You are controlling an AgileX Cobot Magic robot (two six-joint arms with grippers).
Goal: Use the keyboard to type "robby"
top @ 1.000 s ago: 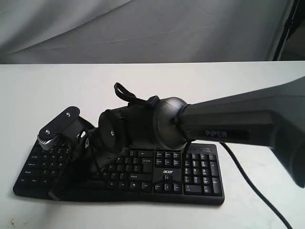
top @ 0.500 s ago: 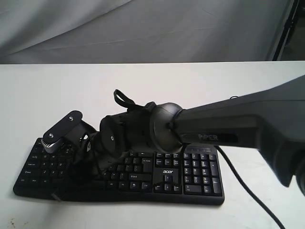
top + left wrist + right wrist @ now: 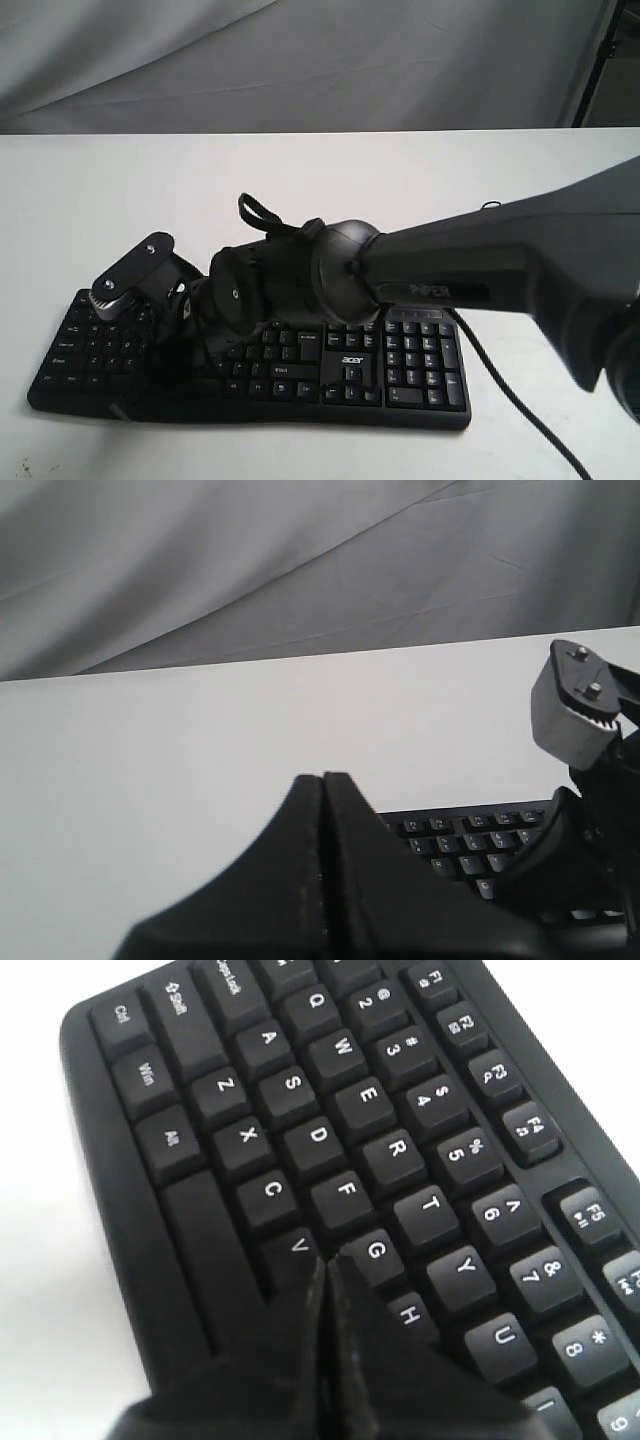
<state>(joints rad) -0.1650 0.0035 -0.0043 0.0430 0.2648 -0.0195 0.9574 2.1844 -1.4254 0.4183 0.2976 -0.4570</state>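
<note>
The black acer keyboard (image 3: 400, 365) lies near the front edge of the white table. My right arm (image 3: 450, 270) reaches across it from the right, its wrist low over the left half of the keys. In the right wrist view my right gripper (image 3: 326, 1260) is shut, with its tips together right over the keyboard (image 3: 340, 1110) between the V key (image 3: 298, 1246) and the G key (image 3: 376, 1251). Whether the tips touch a key is hidden. My left gripper (image 3: 322, 778) is shut on nothing, off the keyboard's (image 3: 470, 840) left end.
My right arm's thin black cable (image 3: 520, 400) runs off to the front right. Bare white table (image 3: 150, 190) stretches behind and to the left of the keyboard, and a grey cloth backdrop (image 3: 300, 60) hangs behind it. The right wrist's silver bracket (image 3: 570, 715) shows in the left wrist view.
My right arm has sunk a little lower over the keyboard, and its wrist has shifted slightly. The keyboard has stayed where it was.
</note>
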